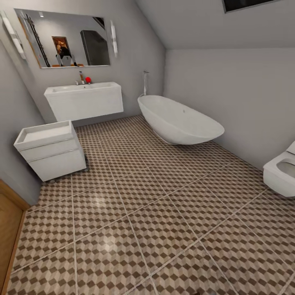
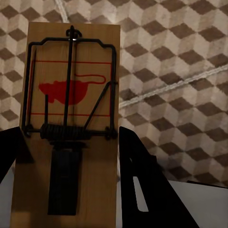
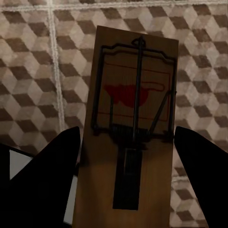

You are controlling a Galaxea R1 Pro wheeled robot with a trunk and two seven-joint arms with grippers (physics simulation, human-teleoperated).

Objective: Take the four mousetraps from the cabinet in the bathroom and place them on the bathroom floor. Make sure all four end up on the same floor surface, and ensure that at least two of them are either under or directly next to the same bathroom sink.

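A mousetrap [image 2: 71,71], a small wooden board with black wire and a red mouse print, sits between the black fingers [image 2: 137,180] of my left gripper [image 2: 70,133], which is shut on it above the cube-patterned bathroom floor [image 2: 180,71]. Another mousetrap [image 3: 133,71] is held the same way in my right gripper [image 3: 128,133], darker in shadow, over the floor [image 3: 28,71]. In the head view the long white wall-hung sink [image 1: 84,100] hangs left of centre under a mirror, across the tiled floor [image 1: 164,213].
A white oval bathtub [image 1: 180,121] stands at the back. A white toilet [image 1: 280,172] is at the right edge. A low white drawer unit [image 1: 51,151] sits by the left wall. An orange-brown wooden surface [image 1: 8,237] shows at the lower left.
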